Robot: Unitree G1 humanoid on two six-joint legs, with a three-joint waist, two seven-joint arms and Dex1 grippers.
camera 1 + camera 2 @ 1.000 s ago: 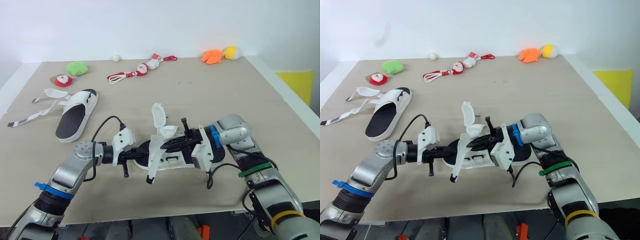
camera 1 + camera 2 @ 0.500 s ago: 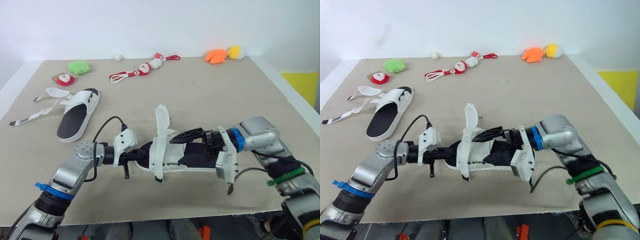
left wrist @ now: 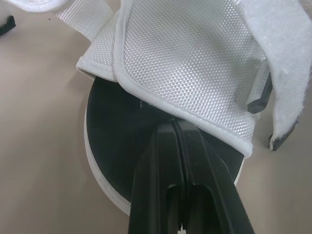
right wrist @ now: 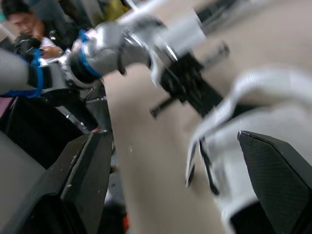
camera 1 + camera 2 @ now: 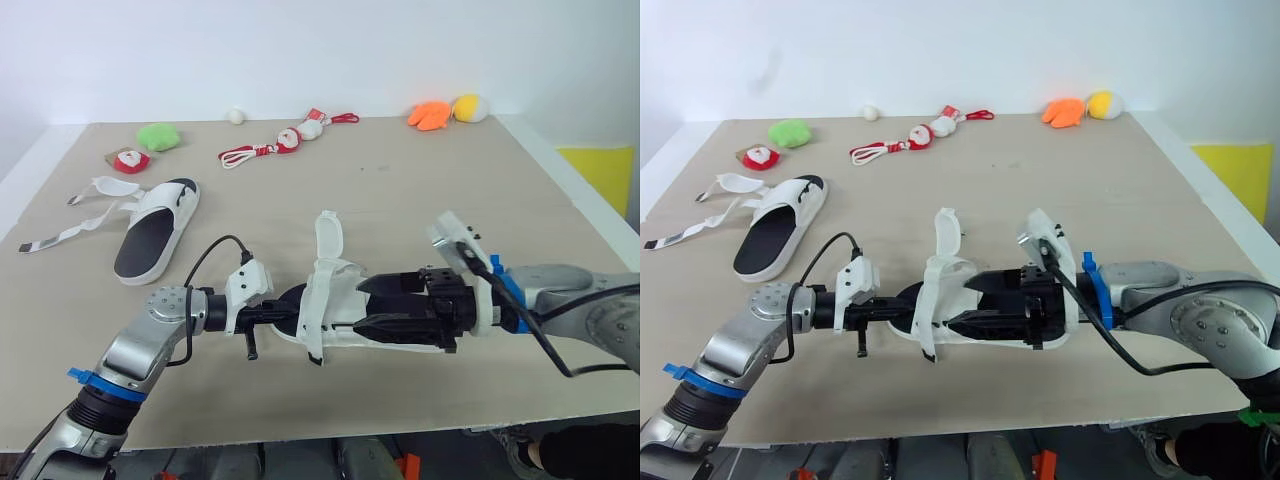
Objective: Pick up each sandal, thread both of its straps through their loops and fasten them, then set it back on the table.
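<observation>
A white sandal with a black footbed (image 5: pixel 330 318) lies mid-table, one strap (image 5: pixel 327 236) standing upright. My left gripper (image 5: pixel 283 312) is shut on the sandal's end; in the left wrist view its fingertips (image 3: pixel 178 129) pinch the white edge of the upper over the footbed (image 3: pixel 117 141). My right gripper (image 5: pixel 362 308) reaches in from the right, open, its two fingers spread above and below the sandal's upper, holding nothing. The right wrist view shows those fingers (image 4: pixel 83 180) wide apart. A second sandal (image 5: pixel 150 225) rests at the far left with loose straps (image 5: pixel 60 235).
Along the table's back lie a green plush (image 5: pixel 156 135), a red-and-white toy (image 5: pixel 128 160), Santa toys on a red cord (image 5: pixel 285 140), a white ball (image 5: pixel 236 115) and orange and yellow plush (image 5: pixel 445 110). The table's front edge (image 5: pixel 350 425) runs close below the sandal. A person (image 4: pixel 19 14) is beyond.
My right gripper has let go of the strap, opened wide and risen a little, still over the sandal. The sandal has settled flatter. The left gripper keeps its hold.
</observation>
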